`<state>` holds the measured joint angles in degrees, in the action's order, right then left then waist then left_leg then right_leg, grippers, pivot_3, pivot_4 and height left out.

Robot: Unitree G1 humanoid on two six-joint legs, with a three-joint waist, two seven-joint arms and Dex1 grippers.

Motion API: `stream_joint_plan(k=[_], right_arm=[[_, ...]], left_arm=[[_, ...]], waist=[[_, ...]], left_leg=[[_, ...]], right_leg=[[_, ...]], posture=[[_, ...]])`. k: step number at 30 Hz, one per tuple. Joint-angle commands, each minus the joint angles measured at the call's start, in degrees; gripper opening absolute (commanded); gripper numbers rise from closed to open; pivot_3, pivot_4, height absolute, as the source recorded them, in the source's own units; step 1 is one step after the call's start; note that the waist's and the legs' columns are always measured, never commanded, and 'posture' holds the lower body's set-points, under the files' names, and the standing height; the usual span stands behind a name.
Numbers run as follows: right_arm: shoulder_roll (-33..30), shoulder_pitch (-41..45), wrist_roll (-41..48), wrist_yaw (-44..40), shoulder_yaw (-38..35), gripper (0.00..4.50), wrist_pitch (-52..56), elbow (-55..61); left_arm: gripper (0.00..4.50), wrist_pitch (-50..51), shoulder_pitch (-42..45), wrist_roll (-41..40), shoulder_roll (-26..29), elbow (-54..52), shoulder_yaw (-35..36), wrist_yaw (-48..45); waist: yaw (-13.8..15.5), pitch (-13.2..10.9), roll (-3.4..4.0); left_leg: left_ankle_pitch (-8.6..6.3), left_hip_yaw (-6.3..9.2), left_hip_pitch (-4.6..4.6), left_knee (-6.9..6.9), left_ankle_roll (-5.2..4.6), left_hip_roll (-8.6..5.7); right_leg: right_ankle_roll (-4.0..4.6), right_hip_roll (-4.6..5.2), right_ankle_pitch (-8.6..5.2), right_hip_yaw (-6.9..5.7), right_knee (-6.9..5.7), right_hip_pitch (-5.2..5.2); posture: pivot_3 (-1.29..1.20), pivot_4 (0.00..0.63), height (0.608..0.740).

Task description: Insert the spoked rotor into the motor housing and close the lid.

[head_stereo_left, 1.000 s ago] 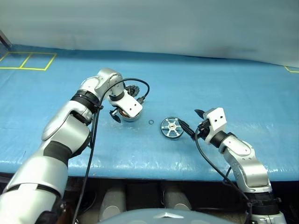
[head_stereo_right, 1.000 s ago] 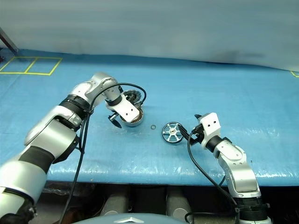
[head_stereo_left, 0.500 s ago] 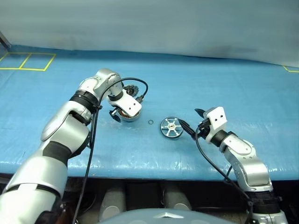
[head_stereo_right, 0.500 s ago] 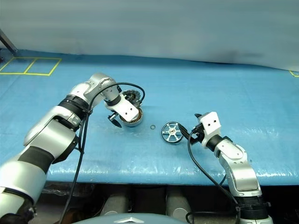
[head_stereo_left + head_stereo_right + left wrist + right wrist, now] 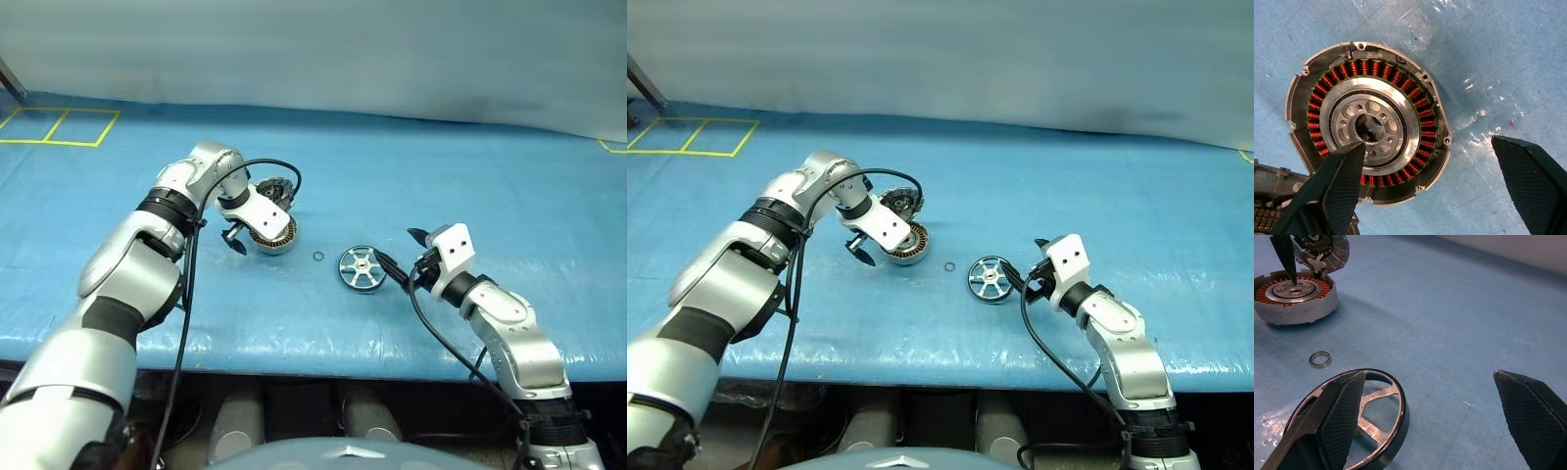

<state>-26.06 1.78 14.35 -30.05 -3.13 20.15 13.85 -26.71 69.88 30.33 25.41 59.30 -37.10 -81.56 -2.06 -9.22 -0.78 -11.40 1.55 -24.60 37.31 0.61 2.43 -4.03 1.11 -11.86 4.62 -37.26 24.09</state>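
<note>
The motor housing (image 5: 277, 236) sits on the blue table with its copper windings (image 5: 1425, 127) and silvery centre showing. Its lid (image 5: 275, 188) stands open behind it, dark notched face toward me. My left gripper (image 5: 253, 238) points down over the housing, open, with one finger (image 5: 1283, 254) at the housing's centre and the other outside its wall. The spoked rotor (image 5: 359, 266) lies flat to the right of the housing. My right gripper (image 5: 400, 257) is open just right of the rotor, and one finger (image 5: 1337, 421) overlaps the rotor's rim in the right wrist view.
A tiny thin ring (image 5: 317, 257) lies on the table between the housing and the rotor. The blue table surface (image 5: 470, 186) stretches wide, with yellow tape squares (image 5: 59, 127) at the far left. The table's front edge runs below both arms.
My left wrist has edged slightly to the left, uncovering more of the housing. The right arm, rotor and ring have not moved.
</note>
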Motion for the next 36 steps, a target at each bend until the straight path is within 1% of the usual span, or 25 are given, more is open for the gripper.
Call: stream_joint_plan(k=[1,11,14,18,19,20,22,25,31,36], right_arm=[[-0.38,0.74,0.10,-0.14,-0.70,4.48,-0.46,1.14],[-0.45,-0.33,-0.05,0.93,-1.56,4.48,-0.51,2.75],[-0.37,-0.59,0.06,1.35,-1.89,4.50,-0.58,3.07],[-0.47,-0.69,0.13,1.71,-1.90,4.50,-0.67,3.24],[-0.47,-0.68,0.15,1.77,-1.89,4.50,-0.68,3.33],[-0.46,-0.65,0.19,1.81,-1.86,4.50,-0.69,3.40],[-0.46,-0.61,0.25,1.83,-1.87,4.50,-0.72,3.46],[-0.57,-0.71,0.33,1.78,-2.07,4.50,-0.78,3.49],[-0.66,-0.88,0.35,1.96,-2.25,4.50,-0.57,3.60],[-0.42,-1.12,0.24,2.11,-2.16,4.50,-0.59,3.74]], left_arm=[[4.50,0.11,0.08,-0.63,-0.21,-0.63,1.01,0.17],[4.50,0.22,-0.91,0.71,-1.76,1.06,-0.08,0.40],[3.91,-0.12,-1.48,1.21,-1.88,1.76,-0.72,-1.35],[2.59,0.42,-1.93,1.66,-2.65,1.77,-0.45,1.85],[2.59,-0.05,-1.89,1.73,-2.61,1.92,-0.65,1.26],[2.35,-0.37,-1.87,1.77,-2.54,2.10,-0.78,0.73],[2.03,-0.60,-1.90,1.81,-2.43,2.14,-0.96,-0.13],[2.02,-1.91,-2.39,1.49,-2.77,0.95,-0.48,2.28],[2.02,-4.23,-5.15,-2.60,-3.01,-5.64,0.33,-3.35],[2.02,-3.29,-7.91,-4.53,-1.42,-12.72,0.36,-7.30]], waist=[[-0.02,0.00,0.00],[-0.03,0.00,0.00],[-0.04,0.00,0.00],[-0.10,0.01,0.00],[-0.08,0.01,0.01],[-0.05,0.01,0.01],[-0.05,0.01,0.02],[-0.03,0.02,0.02],[0.06,0.02,0.03],[0.10,0.03,0.03]], left_leg=[[0.00,0.00,0.00,0.00,0.00,0.00],[0.00,0.00,0.00,0.00,0.00,0.00],[0.00,0.00,0.00,0.00,0.00,0.00],[0.00,0.00,0.04,0.00,0.00,0.00],[0.00,0.00,0.04,0.00,0.00,0.00],[0.00,0.00,0.05,0.00,0.00,0.00],[0.00,0.00,0.06,0.00,0.00,0.00],[0.00,0.00,0.08,0.00,0.00,0.00],[-0.01,0.00,0.08,0.00,-0.02,-0.02],[-0.02,0.01,0.09,0.00,-0.04,-0.02]], right_leg=[[0.00,0.00,0.00,0.00,0.00,0.01],[0.00,0.00,0.00,0.00,0.00,0.00],[0.00,0.00,0.00,0.01,0.00,0.00],[0.00,-0.01,0.00,0.01,0.00,-0.01],[0.00,0.00,0.00,0.01,0.00,-0.02],[0.00,0.00,0.00,0.01,0.00,-0.03],[0.00,0.00,0.00,0.01,0.00,-0.05],[0.00,0.00,0.00,0.01,0.00,-0.07],[0.00,0.02,0.00,0.01,0.04,-0.10],[0.00,0.03,0.00,0.00,0.07,-0.14]], posture=[[0.00,0.150,0.740],[0.00,0.150,0.740],[0.00,0.150,0.740],[0.00,0.150,0.740],[0.00,0.150,0.740],[0.00,0.150,0.740],[0.00,0.150,0.740],[0.00,0.150,0.740],[0.00,0.150,0.740],[0.00,0.150,0.740]])
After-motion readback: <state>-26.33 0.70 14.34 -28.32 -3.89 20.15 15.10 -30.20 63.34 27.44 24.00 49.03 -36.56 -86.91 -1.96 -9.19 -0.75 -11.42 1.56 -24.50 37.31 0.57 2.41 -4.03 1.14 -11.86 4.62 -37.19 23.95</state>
